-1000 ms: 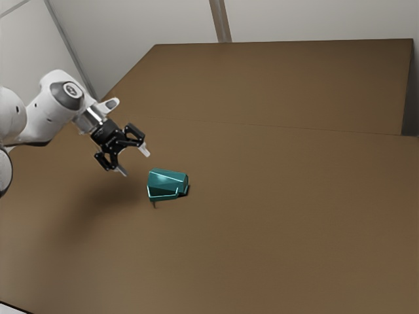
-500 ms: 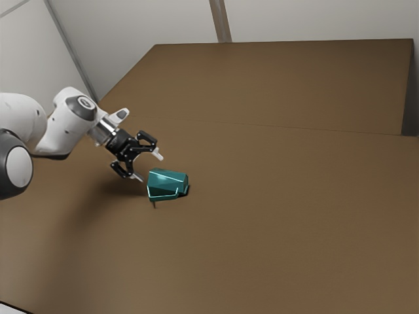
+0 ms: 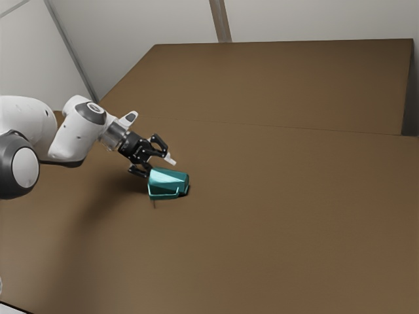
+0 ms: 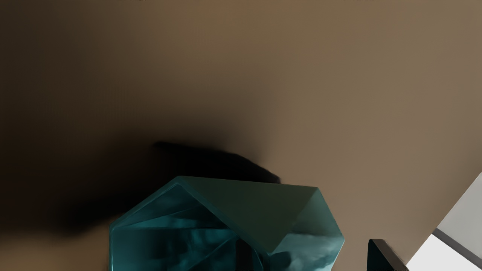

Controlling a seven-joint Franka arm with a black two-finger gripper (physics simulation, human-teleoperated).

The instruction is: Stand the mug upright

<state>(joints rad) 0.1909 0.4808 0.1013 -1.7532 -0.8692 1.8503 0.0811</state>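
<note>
The teal faceted mug (image 3: 169, 183) lies on its side on the brown table, its open end toward the gripper. At that end is the gripper (image 3: 161, 168), open, with one light fingertip above the mug's upper side; the other fingertip is hidden at the mug's mouth. In the wrist view the mug (image 4: 244, 210) shows its rim and hollow inside. There the gripper (image 4: 311, 254) has one dark finger across the mug's opening and the other outside, apart from the mug's wall. Whether the first finger touches the mug, I cannot tell.
The brown table (image 3: 281, 196) spreads around the mug, with a raised brown surface (image 3: 275, 85) behind and pale walls beyond. The arm's dark shadow falls on the table at the exterior view's left.
My gripper has moved toward the exterior view's right and down, from a gap away to the mug's open end, its fingers still apart. The mug is in nearly the same place.
</note>
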